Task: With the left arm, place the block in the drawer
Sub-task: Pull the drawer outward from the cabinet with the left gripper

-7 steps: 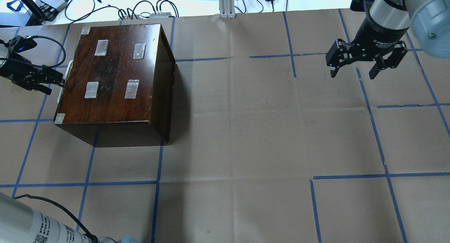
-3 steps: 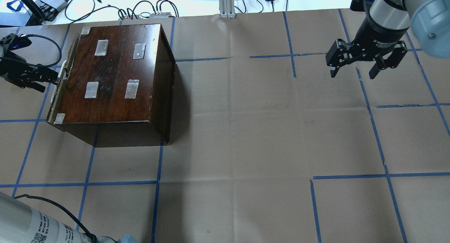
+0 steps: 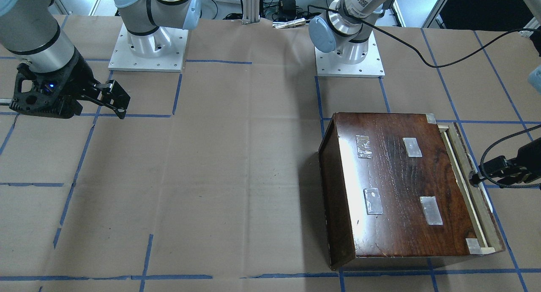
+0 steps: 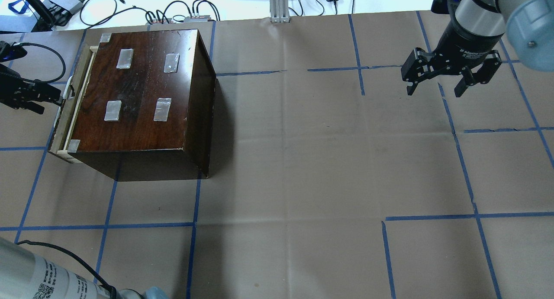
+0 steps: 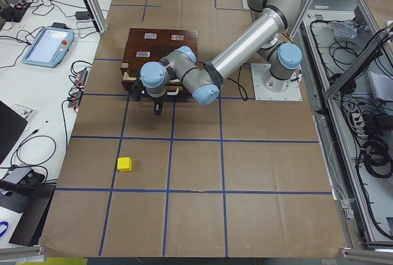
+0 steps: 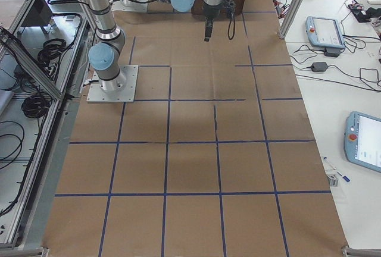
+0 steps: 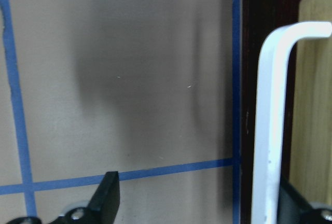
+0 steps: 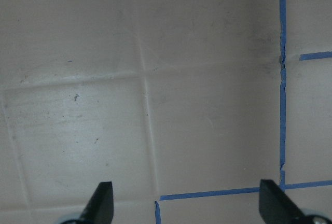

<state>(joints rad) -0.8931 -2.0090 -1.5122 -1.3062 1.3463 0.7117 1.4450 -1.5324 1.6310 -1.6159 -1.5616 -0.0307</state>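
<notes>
Glossy dark box, pale raw-wood drawer ajar at nine o'clock; left gripper wide around white curved handle; right gripper wide too.

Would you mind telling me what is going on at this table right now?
The left arm's tool is open at the white handle of the drawer, which stands slightly out of the dark wooden box. The yellow block lies alone on the paper-covered table, not yet picked up. The right tool hangs open over bare paper.

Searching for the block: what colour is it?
Bright yellow; the block shows best in the exterior left view.
</notes>
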